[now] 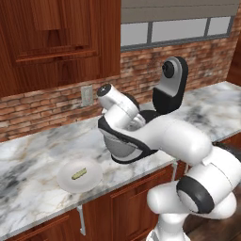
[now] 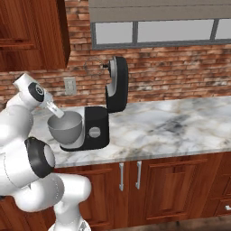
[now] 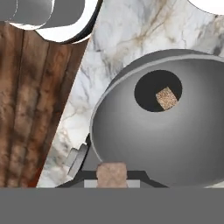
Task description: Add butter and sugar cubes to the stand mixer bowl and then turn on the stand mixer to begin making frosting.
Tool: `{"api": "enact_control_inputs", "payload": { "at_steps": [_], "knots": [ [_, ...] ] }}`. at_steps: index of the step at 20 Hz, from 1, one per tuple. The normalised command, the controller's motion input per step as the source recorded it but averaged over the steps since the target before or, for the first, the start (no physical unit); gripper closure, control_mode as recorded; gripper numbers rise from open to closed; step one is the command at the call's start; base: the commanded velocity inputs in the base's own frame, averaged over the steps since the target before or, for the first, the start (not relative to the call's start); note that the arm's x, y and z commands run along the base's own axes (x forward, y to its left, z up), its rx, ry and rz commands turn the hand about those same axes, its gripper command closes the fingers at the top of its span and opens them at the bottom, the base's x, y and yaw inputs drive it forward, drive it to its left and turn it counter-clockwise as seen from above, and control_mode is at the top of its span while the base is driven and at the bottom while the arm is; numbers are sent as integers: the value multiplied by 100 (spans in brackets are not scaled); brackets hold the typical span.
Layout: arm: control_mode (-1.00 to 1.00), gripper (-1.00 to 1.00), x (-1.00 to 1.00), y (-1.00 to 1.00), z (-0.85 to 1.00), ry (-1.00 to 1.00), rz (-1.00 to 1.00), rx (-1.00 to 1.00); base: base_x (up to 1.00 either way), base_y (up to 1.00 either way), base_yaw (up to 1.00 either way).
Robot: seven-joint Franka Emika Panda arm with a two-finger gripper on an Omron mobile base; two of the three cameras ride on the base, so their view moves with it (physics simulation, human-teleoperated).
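Marble counter (image 1: 33,155) with white plate (image 1: 94,179) and stand mixer (image 2: 97,128).

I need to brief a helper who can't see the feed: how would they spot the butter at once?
Start at the black stand mixer on the marble counter. Toward the counter's front edge, to the mixer's left in the left base view, sits a flat white plate. The butter is the small yellowish-green stick lying on it, the only coloured thing there.

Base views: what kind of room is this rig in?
A rendered home kitchen, by the look of it: a grey-veined white marble counter over reddish wooden cabinets, a red brick back wall, and a blocky black stand mixer with its round grey metal bowl.
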Motion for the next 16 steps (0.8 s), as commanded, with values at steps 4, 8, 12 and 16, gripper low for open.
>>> {"api": "enact_control_inputs", "payload": {
  "at_steps": [4,8,12,16],
  "knots": [
    [-100,100,60,13,-53,16,2,0,0,0,0],
    [-100,100,54,36,-45,6,2,0,0,0,0],
    [-100,100,48,39,-42,2,2,0,0,0,0],
    [-100,100,37,26,-49,3,3,0,0,0,0]
  ]
}}
